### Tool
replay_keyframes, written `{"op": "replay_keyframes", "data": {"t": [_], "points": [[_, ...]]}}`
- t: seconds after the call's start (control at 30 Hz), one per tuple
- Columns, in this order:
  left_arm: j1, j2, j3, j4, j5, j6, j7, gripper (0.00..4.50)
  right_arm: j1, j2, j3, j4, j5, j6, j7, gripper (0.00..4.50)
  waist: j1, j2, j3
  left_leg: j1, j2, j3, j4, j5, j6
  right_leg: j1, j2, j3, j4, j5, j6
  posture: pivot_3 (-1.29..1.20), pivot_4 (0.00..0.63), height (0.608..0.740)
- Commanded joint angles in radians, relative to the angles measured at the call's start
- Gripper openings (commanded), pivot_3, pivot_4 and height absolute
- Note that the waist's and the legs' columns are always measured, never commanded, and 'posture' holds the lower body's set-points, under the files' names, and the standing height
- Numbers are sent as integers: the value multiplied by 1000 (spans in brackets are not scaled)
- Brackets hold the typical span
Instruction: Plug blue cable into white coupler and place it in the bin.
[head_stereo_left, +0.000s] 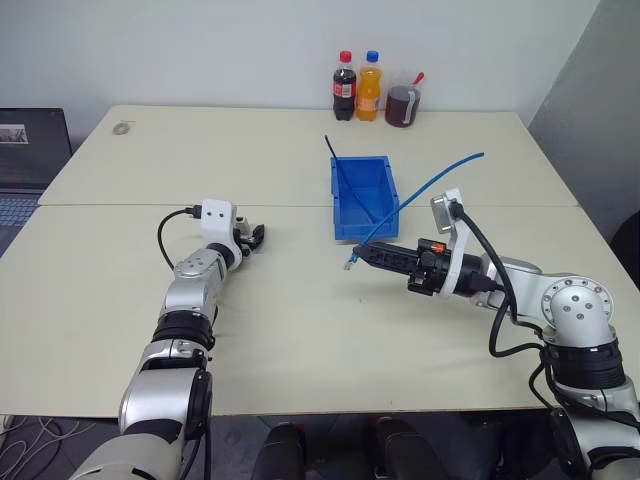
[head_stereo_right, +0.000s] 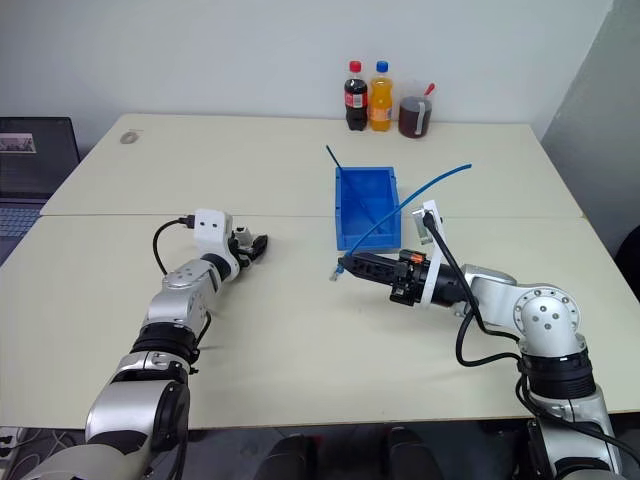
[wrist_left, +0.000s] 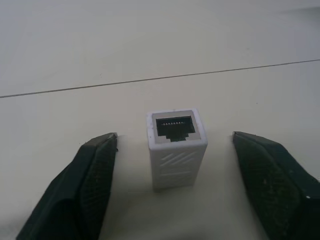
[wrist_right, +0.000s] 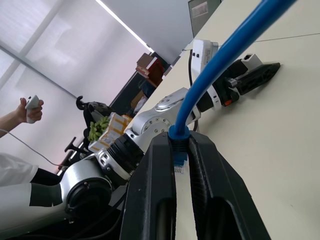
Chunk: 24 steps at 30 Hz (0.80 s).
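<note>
The white coupler (wrist_left: 176, 148) is standing on the worktop (head_stereo_left: 300, 330) squarely between the left gripper (wrist_left: 175, 165)'s parted jaws, socket facing up; the right gripper (wrist_right: 182, 165) is clamping the blue cable (wrist_right: 220, 60)'s plug, well apart.

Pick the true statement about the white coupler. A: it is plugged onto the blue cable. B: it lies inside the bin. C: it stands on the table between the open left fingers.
C: the white coupler stands on the table, left gripper fingers apart on either side.
</note>
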Motion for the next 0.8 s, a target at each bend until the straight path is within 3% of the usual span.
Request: {"op": "replay_keyframes", "data": {"t": [0.03, 0.3, 0.53, 0.7, 0.8], "points": [[-3, 11, 7, -13, 13, -3, 4, 2610, 5, -5, -37, -46, 25, 1, -2, 109, -1, 0, 0, 0, 0, 0, 0, 0, 0, 0, 0, 0, 0, 0, 0, 0, 150, 740], [-3, 17, 14, -15, 11, 7, 5, 901, -2, 2, -37, -34, 14, -3, -1, 109, -1, 0, 0, 0, 0, 0, 0, 0, 0, 0, 0, 0, 1, 0, 0, 0, 150, 740], [17, 39, -13, -77, 13, 18, -74, 791, -12, 6, -35, -23, -9, -10, -4, 109, -1, 0, 0, 0, 0, 0, 1, 0, 0, 0, 0, 0, 1, 0, 0, 0, 150, 740], [230, 148, -239, -506, -41, 64, -571, 791, -43, -21, -8, -47, -119, -23, 39, 109, -4, 1, 0, 0, 0, 1, 0, 0, 0, 0, 0, 1, 1, 0, 0, 0, 150, 740], [330, 202, -294, -702, -126, 93, -763, 791, -51, -68, 60, -85, -246, -38, 142, 109, -3, 1, 0, 0, 1, 1, 0, 0, 0, 0, -1, 1, 1, 0, -1, 0, 150, 740]]}}
